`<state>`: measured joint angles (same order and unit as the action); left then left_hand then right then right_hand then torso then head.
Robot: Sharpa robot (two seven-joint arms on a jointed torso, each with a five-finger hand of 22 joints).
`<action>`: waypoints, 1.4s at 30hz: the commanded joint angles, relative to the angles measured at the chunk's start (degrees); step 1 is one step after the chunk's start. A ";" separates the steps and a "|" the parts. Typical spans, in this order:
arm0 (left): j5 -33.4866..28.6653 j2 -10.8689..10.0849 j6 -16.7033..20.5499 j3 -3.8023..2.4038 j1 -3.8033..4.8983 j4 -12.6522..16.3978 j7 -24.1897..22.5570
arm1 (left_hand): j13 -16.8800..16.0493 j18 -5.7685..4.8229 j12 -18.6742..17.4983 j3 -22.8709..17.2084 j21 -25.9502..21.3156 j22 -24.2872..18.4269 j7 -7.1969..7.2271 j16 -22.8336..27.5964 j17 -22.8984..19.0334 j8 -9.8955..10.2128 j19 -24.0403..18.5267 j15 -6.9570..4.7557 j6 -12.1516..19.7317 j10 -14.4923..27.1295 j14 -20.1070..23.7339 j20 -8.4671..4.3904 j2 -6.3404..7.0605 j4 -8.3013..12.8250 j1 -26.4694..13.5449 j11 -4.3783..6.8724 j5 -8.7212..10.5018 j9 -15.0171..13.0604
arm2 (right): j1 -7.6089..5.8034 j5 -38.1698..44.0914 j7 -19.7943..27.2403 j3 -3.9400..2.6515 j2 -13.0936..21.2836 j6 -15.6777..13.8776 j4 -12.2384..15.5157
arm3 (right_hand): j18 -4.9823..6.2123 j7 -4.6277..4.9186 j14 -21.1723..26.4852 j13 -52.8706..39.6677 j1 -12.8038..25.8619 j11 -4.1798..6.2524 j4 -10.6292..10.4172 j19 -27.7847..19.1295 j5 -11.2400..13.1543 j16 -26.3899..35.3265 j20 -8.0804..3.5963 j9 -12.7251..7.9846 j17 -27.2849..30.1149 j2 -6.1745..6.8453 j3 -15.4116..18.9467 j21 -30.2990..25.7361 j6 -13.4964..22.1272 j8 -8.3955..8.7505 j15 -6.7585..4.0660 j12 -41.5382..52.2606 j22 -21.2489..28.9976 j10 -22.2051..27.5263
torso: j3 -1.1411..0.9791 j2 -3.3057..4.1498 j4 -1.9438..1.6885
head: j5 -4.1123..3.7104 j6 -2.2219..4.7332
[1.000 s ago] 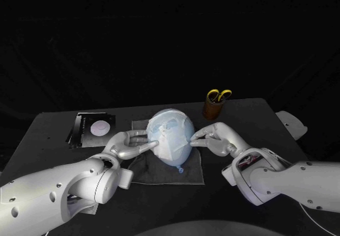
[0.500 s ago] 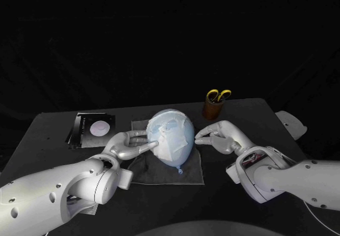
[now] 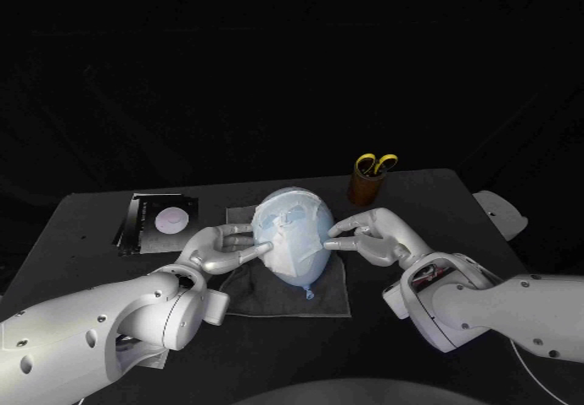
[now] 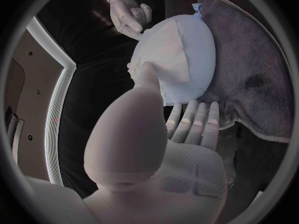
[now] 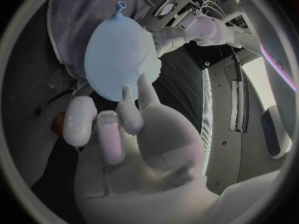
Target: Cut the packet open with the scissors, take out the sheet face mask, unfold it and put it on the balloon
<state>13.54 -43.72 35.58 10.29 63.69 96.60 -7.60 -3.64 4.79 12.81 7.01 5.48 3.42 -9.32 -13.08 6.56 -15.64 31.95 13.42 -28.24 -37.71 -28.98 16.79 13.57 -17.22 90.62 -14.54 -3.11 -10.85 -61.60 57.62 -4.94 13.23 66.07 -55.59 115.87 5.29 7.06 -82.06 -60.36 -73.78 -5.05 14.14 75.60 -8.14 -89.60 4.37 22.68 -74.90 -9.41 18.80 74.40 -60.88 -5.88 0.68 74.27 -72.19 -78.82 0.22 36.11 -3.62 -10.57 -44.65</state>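
A pale blue balloon [image 3: 311, 256] is seen lying on a grey cloth [image 3: 328, 297] that is spread at the middle of the black tabletop [image 3: 429, 202], with the balloon's knot turned toward the front edge. A white sheet face mask [image 3: 281, 224] is draped over the balloon's top and over the side facing the left edge, and it is creased rather than smooth. The left hand [image 3: 219, 250] is laid against that side: its thumb is pressed onto the mask, while its other fingers [image 4: 194, 118] are stretched side by side along the balloon's lower flank, just above the cloth. Whether the balloon is actually clamped between them cannot be told. The right hand [image 3: 377, 237] is set against the opposite side, its fingers [image 5: 109, 134] held apart, with only the tips brought to the balloon's skin at the mask's edge and nothing enclosed. The black packet [image 3: 159, 222] is left flat near the rear left corner, well apart from the cloth. The yellow-handled scissors [image 3: 376, 162] are stood in a brown cup [image 3: 363, 189] at the rear edge, right of the balloon.
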 commanded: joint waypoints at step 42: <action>-0.10 -0.07 -1.90 0.01 -0.02 0.21 0.34 | -0.01 1.07 -0.45 0.51 -0.01 -0.12 -7.17 0.43 -0.19 0.26 0.34 -0.20 -0.19 -0.51 -0.02 -0.11 -0.05 0.01 -0.74 0.20 0.06 0.10 | 0.77 -0.68 0.54 0.08 -2.72 1.15 -0.48 | -0.22 -0.70 -7.94 -29.64 -0.04 3.21 0.61 0.08 0.29 -0.40 0.49 0.67 -15.10 -0.89 1.94 -0.60 -1.66 -0.35 -2.32 15.73 0.09 -11.18 | 0.01 0.05 -0.02 | 0.16 -0.17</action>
<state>13.48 -43.94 35.22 10.29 63.69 96.54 -7.35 -3.63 4.79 12.56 7.34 5.48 3.39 -9.32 -12.85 6.43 -15.61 31.94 13.42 -28.23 -37.91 -28.98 16.79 13.57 -17.23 90.62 -14.33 -3.11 -10.81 -60.89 56.17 -4.45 13.30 63.56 -55.46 115.57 5.13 6.46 -82.09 -60.43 -73.72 -5.05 14.69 75.61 -7.87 -89.80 4.75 23.34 -74.90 -9.82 20.30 74.16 -62.33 -6.20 0.71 74.49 -72.07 -78.83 0.23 36.12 -3.60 -10.42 -44.76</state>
